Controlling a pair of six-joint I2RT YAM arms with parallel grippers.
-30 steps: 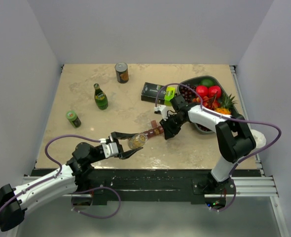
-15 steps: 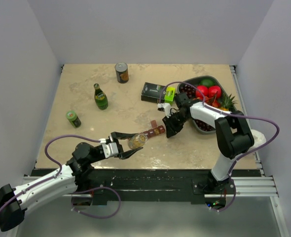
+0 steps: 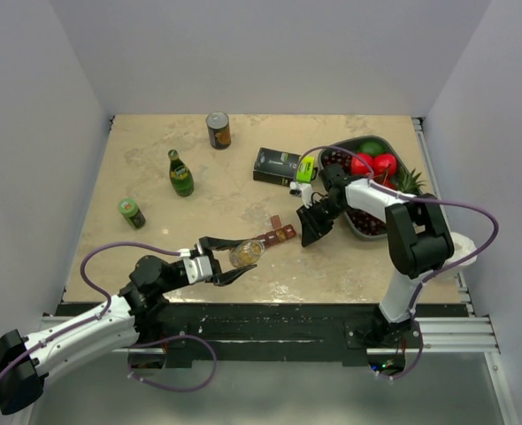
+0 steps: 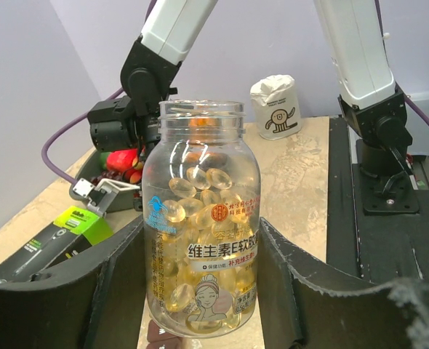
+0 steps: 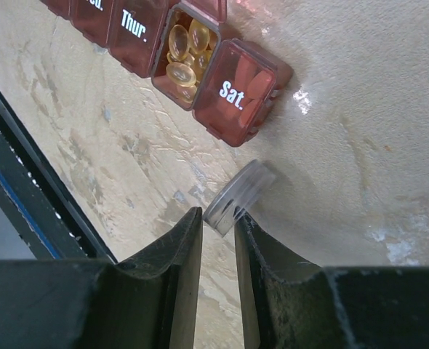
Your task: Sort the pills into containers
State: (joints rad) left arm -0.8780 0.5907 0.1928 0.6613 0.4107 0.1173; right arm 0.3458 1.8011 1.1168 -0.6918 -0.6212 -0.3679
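Observation:
My left gripper (image 3: 233,258) is shut on a clear, uncapped bottle of yellow softgel pills (image 3: 246,253), held upright at the near end of the containers. In the left wrist view the bottle (image 4: 201,218) sits between my fingers (image 4: 113,283). The containers, a dark red compartment strip (image 3: 279,235), lie on the table. In the right wrist view the strip (image 5: 200,51) shows one open compartment holding yellow pills, next to "Sat.". My right gripper (image 3: 312,230) is just right of the strip and part open at a clear round cap (image 5: 240,195).
A black-and-green box (image 3: 283,165) and a grey fruit tray (image 3: 364,232) sit behind the right gripper. A green bottle (image 3: 180,173), a can (image 3: 218,129) and a small green jar (image 3: 131,212) stand at the left. A white roll (image 4: 275,107) shows in the left wrist view.
My right gripper has moved slightly right, beside the strip's far end, and is part open at the clear cap. The left gripper and the bottle have not moved.

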